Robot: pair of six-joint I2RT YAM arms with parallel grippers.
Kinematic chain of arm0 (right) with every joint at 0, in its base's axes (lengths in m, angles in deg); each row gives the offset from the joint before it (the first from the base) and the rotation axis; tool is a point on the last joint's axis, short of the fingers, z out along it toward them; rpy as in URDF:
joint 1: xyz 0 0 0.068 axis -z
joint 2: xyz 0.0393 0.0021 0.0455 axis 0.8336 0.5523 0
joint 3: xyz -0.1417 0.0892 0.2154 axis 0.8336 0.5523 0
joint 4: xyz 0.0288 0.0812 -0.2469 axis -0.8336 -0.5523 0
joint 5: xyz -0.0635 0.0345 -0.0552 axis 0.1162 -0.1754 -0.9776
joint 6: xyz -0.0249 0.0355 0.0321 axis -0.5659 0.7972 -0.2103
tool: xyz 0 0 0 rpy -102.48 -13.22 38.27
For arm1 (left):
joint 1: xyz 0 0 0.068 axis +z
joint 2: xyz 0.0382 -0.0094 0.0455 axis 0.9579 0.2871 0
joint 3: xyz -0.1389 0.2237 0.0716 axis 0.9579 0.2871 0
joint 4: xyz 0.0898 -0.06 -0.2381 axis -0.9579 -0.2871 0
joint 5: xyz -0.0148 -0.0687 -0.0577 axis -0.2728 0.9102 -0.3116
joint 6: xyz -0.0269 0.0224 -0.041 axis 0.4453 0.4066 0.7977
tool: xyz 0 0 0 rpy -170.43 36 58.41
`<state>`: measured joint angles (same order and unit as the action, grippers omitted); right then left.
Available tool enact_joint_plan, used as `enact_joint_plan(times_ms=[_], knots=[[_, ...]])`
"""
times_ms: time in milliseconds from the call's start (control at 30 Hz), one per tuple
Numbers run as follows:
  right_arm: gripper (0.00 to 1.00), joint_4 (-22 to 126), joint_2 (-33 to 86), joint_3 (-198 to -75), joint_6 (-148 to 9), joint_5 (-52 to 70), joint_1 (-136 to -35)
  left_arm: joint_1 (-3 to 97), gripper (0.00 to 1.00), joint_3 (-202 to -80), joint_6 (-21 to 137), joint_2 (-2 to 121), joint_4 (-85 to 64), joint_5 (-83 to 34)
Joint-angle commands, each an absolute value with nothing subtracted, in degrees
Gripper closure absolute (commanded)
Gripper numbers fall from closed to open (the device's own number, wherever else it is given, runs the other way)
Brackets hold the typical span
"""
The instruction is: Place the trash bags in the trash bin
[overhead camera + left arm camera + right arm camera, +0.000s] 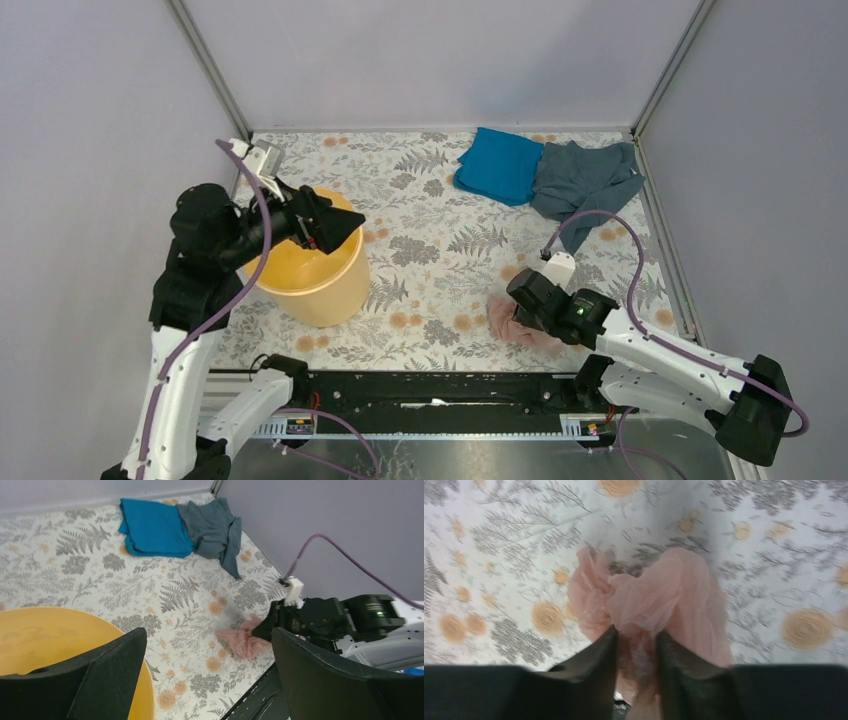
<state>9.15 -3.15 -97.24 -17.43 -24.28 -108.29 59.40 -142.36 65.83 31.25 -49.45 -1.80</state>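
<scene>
The pale-pink trash bag (518, 328) lies crumpled on the flowered table near the front right; it also shows in the left wrist view (242, 639) and the right wrist view (664, 595). My right gripper (524, 300) is low over it, its fingers (599, 655) closing on a bunched fold of the film. The yellow-orange trash bin (320, 285) stands upright at the left; its rim shows in the left wrist view (60, 617). My left gripper (345, 228) hovers open and empty above the bin's far rim, with wide black fingers (115, 665).
A blue cloth (500, 163) and a grey-blue cloth (585, 175) lie at the back right, also in the left wrist view (152, 527) (212, 527). Grey walls close the table at the left, back and right. A black rail (430, 395) runs along the near edge.
</scene>
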Motion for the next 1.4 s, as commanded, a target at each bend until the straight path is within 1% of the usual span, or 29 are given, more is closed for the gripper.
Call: enact_joint_plan(times_ms=[0,67,133,167,233,300,333,367,400,467,500,533,633,733,800,867,933,1000,1100,1167,1267,1367], knots=[[0.7,33.8,-4.0,-92.8,-27.6,-28.0,-108.2,59.6,0.01,-146.9,66.2,28.4,-53.6,1.0],[0.7,49.9,-4.7,-89.7,-41.2,-24.1,-108.2,59.5,0.01,-145.8,68.2,27.8,-52.6,1.3],[0.71,62.5,-4.8,-88.2,-53.5,-14.7,-108.2,59.4,0.01,-145.4,70.2,28.7,-52.2,2.5],[0.72,65.2,-4.5,-88.9,-58.3,-8.8,-108.1,59.4,0.01,-144.9,71.3,29.1,-51.4,3.8],[0.74,65.3,-2.8,-92.4,-64.5,1.7,-108.1,59.4,0.01,-143.0,73.9,29.4,-48.4,5.7],[0.74,61.3,-1.0,-96.8,-67.5,5.7,-108.0,59.4,0.01,-141.2,75.9,28.9,-45.5,6.0],[0.72,60.0,-0.8,-97.8,-68.8,5.9,-108.0,59.4,0.01,-140.3,76.9,28.8,-44.3,5.9],[0.66,59.2,-0.7,-97.5,-69.5,4.6,-108.0,59.4,0.01,-139.4,77.6,28.7,-43.1,5.9],[0.57,58.6,-0.5,-97.0,-69.7,2.6,-108.0,59.4,0.01,-138.3,78.6,28.7,-41.7,6.0],[0.25,55.8,1.0,-96.6,-67.9,-3.6,-107.8,59.2,0.01,-135.4,80.9,28.8,-37.8,6.8],[0.16,52.1,2.2,-97.4,-65.1,-8.0,-107.8,58.5,0.01,-134.1,82.1,29.4,-35.8,7.2],[0.11,47.0,3.1,-99.0,-62.0,-11.1,-107.8,57.5,0.01,-133.1,82.8,30.1,-34.1,7.1],[0.04,35.6,2.2,-99.9,-50.9,-17.3,-107.8,49.8,0.01,-132.6,81.3,32.7,-33.4,-0.2],[0.03,32.9,-1.7,-97.0,-43.6,-15.9,-107.8,39.4,0.01,-133.6,78.5,36.4,-33.5,-10.7],[0.02,30.8,-3.3,-96.0,-40.2,-17.5,-107.8,34.2,0.01,-134.4,77.1,39.3,-33.6,-15.8],[0.06,30.2,-4.0,-95.6,-40.2,-20.4,-107.7,30.4,0.01,-134.6,76.0,41.7,-33.5,-20.0],[0.06,32.6,-4.3,-95.0,-43.5,-20.9,-106.8,27.7,0.01,-134.9,75.1,43.5,-33.7,-23.3],[0.06,35.8,-3.2,-94.5,-46.5,-15.2,-102.0,26.1,0.01,-135.5,74.7,44.7,-34.4,-25.0],[0.12,41.3,-1.9,-93.0,-45.7,3.6,-88.2,24.6,0.01,-135.4,74.8,44.7,-34.7,-26.2],[0.12,47.4,-2.3,-89.4,-43.5,11.8,-80.8,24.0,0.01,-134.4,75.7,44.1,-34.6,-27.1],[0.04,52.7,1.3,-88.1,-42.2,15.4,-77.7,23.1,0.01,-132.4,76.8,43.9,-34.6,-27.8],[0.02,54.6,9.4,-90.0,-42.2,19.6,-76.7,21.1,0.01,-131.4,77.0,45.0,-34.7,-28.8]])
